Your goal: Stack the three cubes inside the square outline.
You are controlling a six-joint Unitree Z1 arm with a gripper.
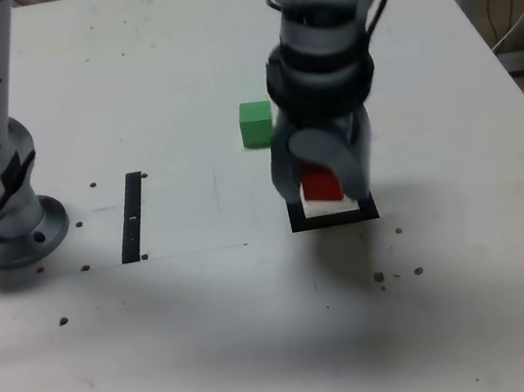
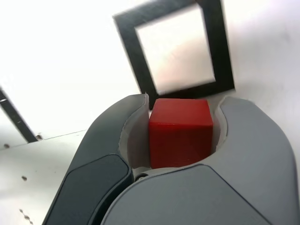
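Gripper (image 1: 324,182) clamped on red cube (image 1: 321,185), over the square outline (image 1: 335,215).

Wrist view: jaws pressed against two opposite sides of the red cube (image 2: 180,133), no gap either side; the black-bordered square outline (image 2: 174,49) with its white centre lies past the cube, empty. Exterior view: arm reaches down near mid-table, the cube between the grey jaws directly above the outline's white centre; whether it touches the surface cannot be told. Green cube (image 1: 256,124) sits on the white table (image 1: 468,254) behind the outline, toward the exterior view's left, apart from the gripper. Narrow black strip (image 1: 133,216) lies farther to that view's left, near the arm's base (image 1: 11,233). Dark specks scattered on the tabletop.
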